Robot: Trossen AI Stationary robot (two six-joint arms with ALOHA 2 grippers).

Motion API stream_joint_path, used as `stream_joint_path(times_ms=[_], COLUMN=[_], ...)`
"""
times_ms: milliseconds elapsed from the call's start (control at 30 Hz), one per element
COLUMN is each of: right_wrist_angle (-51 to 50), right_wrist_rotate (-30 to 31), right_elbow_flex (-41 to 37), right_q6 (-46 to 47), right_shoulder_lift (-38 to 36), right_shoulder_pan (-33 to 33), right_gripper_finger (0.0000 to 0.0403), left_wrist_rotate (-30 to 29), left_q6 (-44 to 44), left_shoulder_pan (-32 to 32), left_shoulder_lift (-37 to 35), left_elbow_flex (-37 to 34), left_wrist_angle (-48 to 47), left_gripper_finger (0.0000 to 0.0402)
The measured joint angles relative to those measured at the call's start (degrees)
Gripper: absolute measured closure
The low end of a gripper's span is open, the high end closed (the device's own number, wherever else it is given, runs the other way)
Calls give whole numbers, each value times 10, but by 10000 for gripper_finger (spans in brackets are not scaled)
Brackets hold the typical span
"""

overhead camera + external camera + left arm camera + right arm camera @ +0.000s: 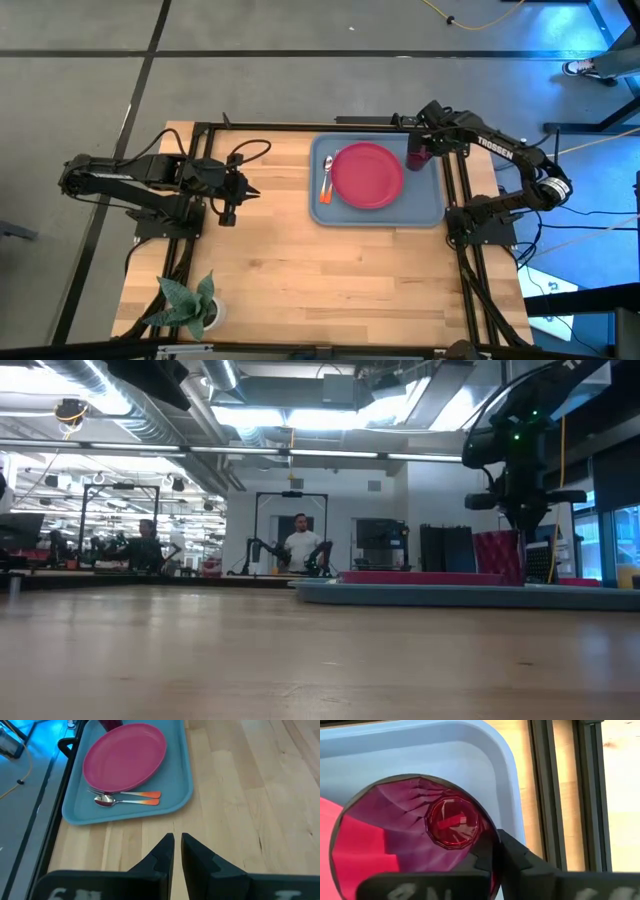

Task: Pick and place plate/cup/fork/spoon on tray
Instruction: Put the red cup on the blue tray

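Observation:
The blue-grey tray (425, 200) lies at the table's far right. On it lie the pink-red plate (367, 175) and, left of the plate, the fork (125, 794) and the spoon (105, 801), side by side with their orange handles together. My right gripper (420, 150) is shut on the dark red cup (416, 159) over the tray's far right corner, beside the plate. My left gripper (258, 190) is shut and empty above the bare table, left of the tray; its fingertips (177, 837) point toward the tray. My right gripper holds the cup by its rim and wall (492, 837), one finger inside the cup and one outside. The fingers come from above, pointing down. The cup is upright with its mouth up, over the tray (445, 750). Whether its base stands on the tray, I cannot tell.
A potted plant (190, 305) stands at the table's near left corner. Dark metal rails (455, 185) run along the table's sides and far edge, close to the tray's right rim. Bare wood (330, 280) fills the table's near half. People show in the room behind (300, 545).

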Motion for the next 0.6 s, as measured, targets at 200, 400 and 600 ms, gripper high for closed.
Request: stream_joint_path(times_ms=[200, 400, 600], right_wrist_angle=[1, 3, 3], right_wrist_rotate=[4, 4, 4], right_elbow_flex=[-2, -2, -1], right_q6=[13, 14, 15], right_shoulder_lift=[2, 2, -7], right_shoulder_pan=[0, 0, 0], right_gripper_finger=[343, 330, 330], left_wrist_rotate=[0, 0, 0], left_q6=[0, 0, 0], left_shoulder_pan=[0, 0, 0], left_shoulder_lift=[0, 0, 0], left_elbow_flex=[0, 0, 0], left_wrist_angle=[0, 0, 0], left_gripper_finger=[374, 374, 374])
